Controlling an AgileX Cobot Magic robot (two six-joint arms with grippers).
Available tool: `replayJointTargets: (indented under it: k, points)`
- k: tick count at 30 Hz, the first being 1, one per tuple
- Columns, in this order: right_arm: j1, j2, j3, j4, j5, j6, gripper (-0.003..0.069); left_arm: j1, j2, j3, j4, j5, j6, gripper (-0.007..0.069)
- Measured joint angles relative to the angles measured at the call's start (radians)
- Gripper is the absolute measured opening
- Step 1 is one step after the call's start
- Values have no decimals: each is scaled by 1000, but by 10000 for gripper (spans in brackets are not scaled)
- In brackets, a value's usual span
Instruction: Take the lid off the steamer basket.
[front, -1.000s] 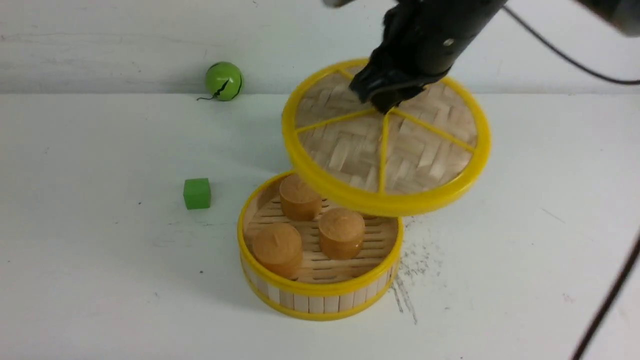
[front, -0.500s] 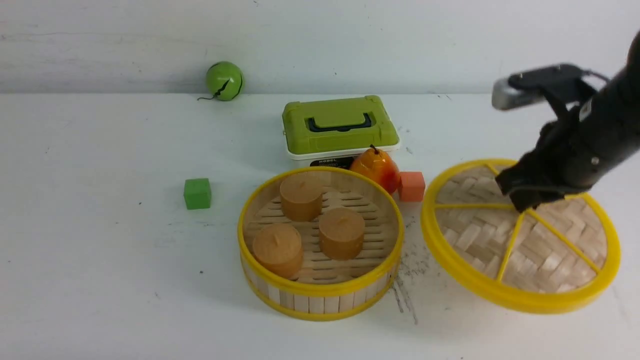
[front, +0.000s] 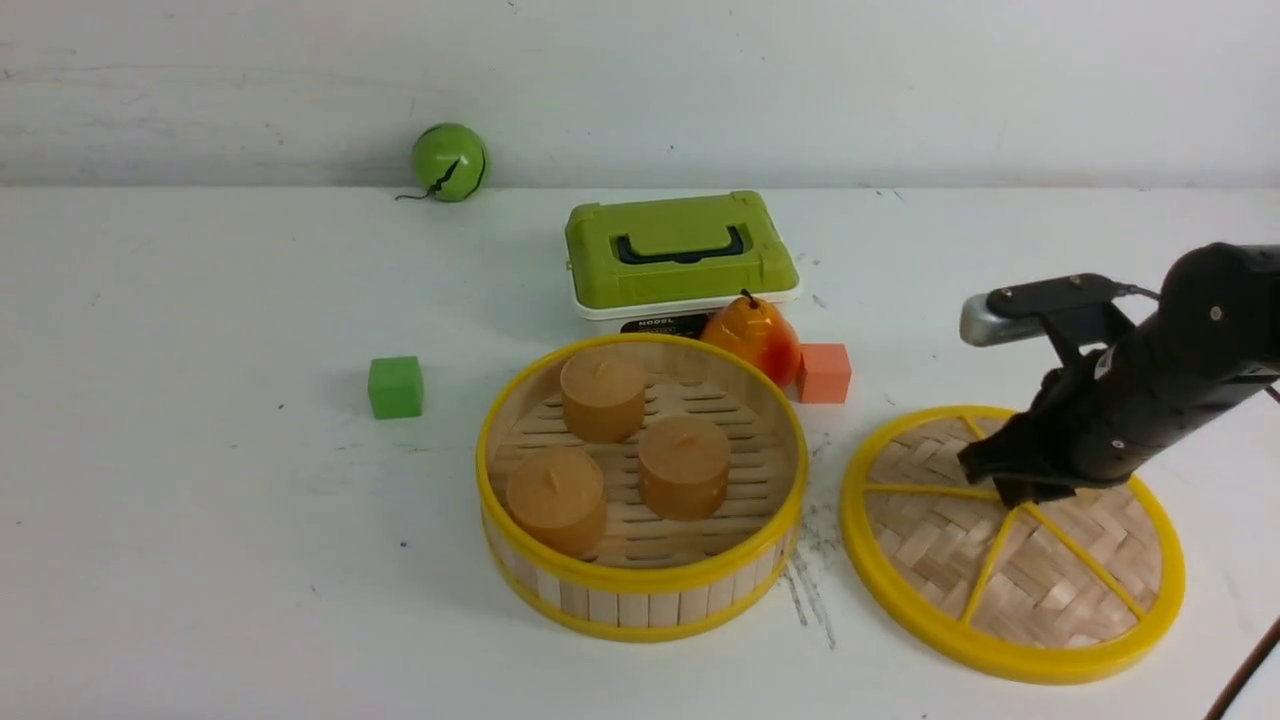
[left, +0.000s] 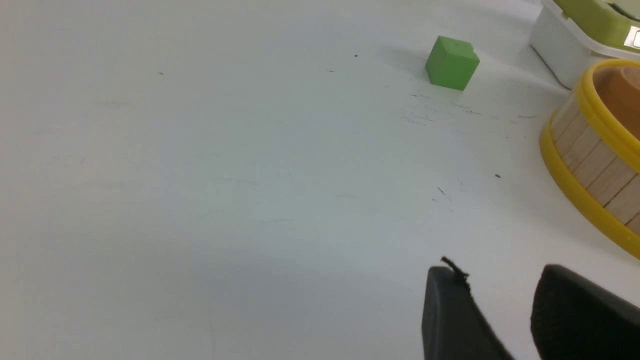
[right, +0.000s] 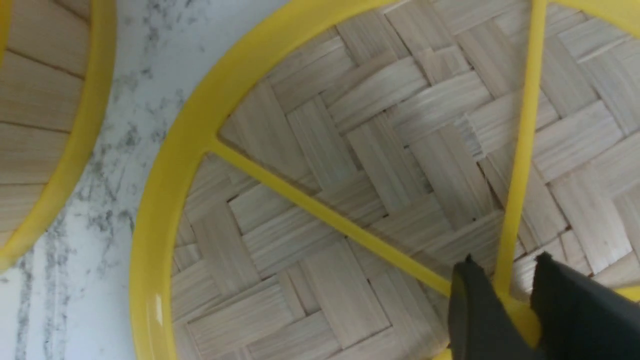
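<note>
The steamer basket (front: 640, 600) stands open at the front middle of the table, with three brown cylinders (front: 684, 466) inside. The lid (front: 1010, 570) lies flat on the table to its right, apart from it. My right gripper (front: 1015, 495) is over the lid's centre. In the right wrist view the gripper (right: 505, 260) is shut on the lid's yellow central knob, with the woven lid (right: 350, 150) below and the basket wall (right: 45, 125) beside it. My left gripper (left: 500, 272) is open and empty, low over bare table beside the basket (left: 590, 165). It is out of the front view.
A green-and-white box (front: 680, 252) stands behind the basket. A pear (front: 752, 338) and an orange cube (front: 824, 372) lie between them. A green cube (front: 394, 386) lies left of the basket, and also shows in the left wrist view (left: 451, 63). A green ball (front: 447, 161) is at the back wall.
My right gripper carried the lid from above the basket's far side to the right and down. The lid now lies flat on the table right of the basket.
</note>
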Motion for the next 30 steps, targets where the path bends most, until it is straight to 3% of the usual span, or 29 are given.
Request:
replayJointTargets:
  k: [6, 10, 13, 17, 25, 30]
  points:
    - [0, -62, -2, 61, 73, 0, 305, 0, 0, 0, 0, 0, 0, 239]
    - [0, -256, -2, 98, 99, -25, 314, 0, 0, 0, -1, 0, 0, 239]
    - [0, -389, -2, 100, 107, -43, 281, 0, 0, 0, -1, 0, 0, 239]
    - [0, -666, 16, 106, 119, -53, 176, 0, 0, 0, -1, 0, 0, 239]
    - [0, -1107, 261, 125, 33, -53, 0, 0, 0, 0, -1, 0, 0, 239]
    - [0, -1275, 384, 125, -14, -53, -23, 0, 0, 0, -1, 0, 0, 239]
